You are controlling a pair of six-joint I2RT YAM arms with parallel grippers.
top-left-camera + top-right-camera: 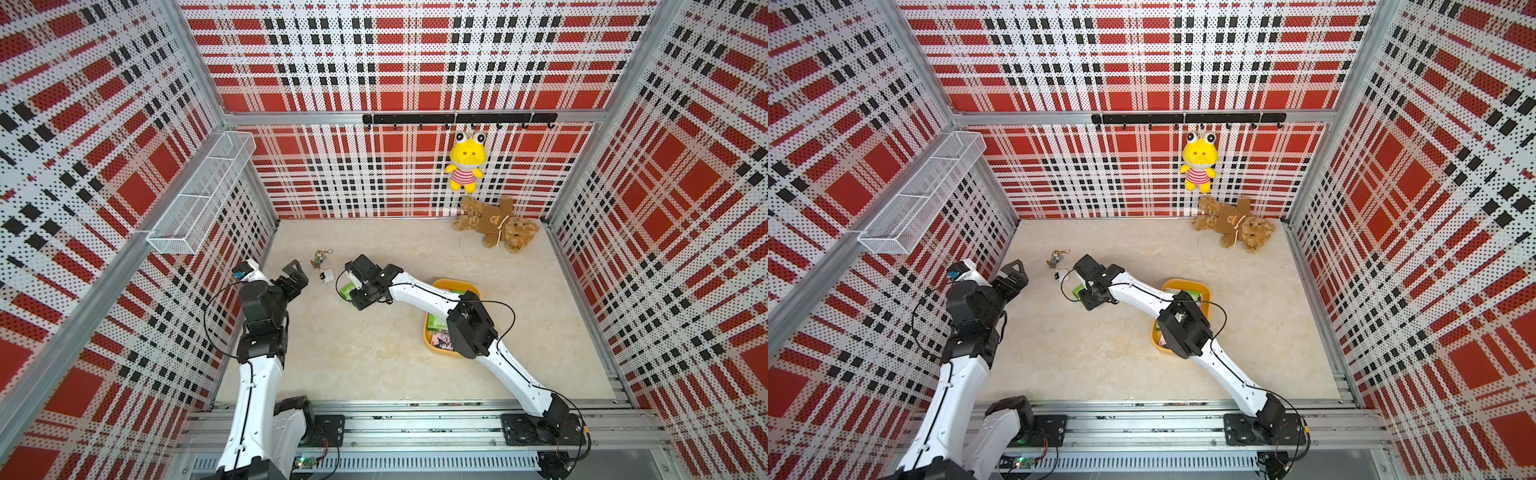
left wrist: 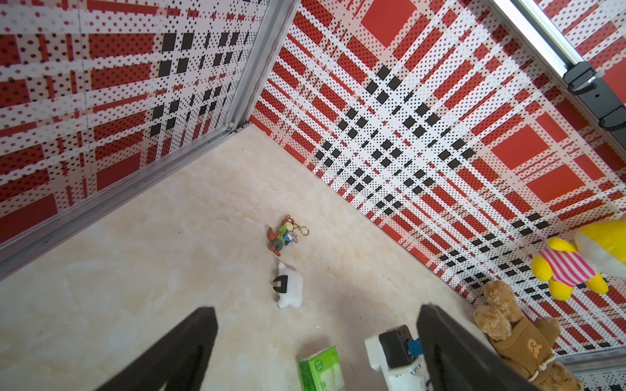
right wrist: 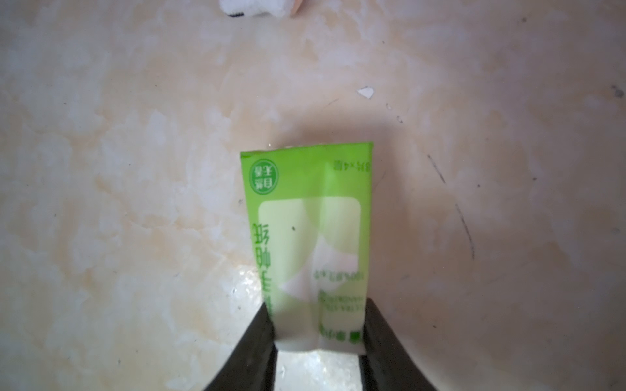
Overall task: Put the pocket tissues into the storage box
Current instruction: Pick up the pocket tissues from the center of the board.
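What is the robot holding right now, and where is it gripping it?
The right gripper pinches a green tissue packet across its width, at one short end. The left gripper is open and holds nothing.

Robot lab cell: plaid pegboard walls (image 1: 415,62), aluminium frame (image 1: 291,118), two arms (image 1: 419,291) on rail (image 1: 415,419).

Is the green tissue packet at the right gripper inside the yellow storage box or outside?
Outside. The green tissue packet is over bare tabletop, apart from the storage box.
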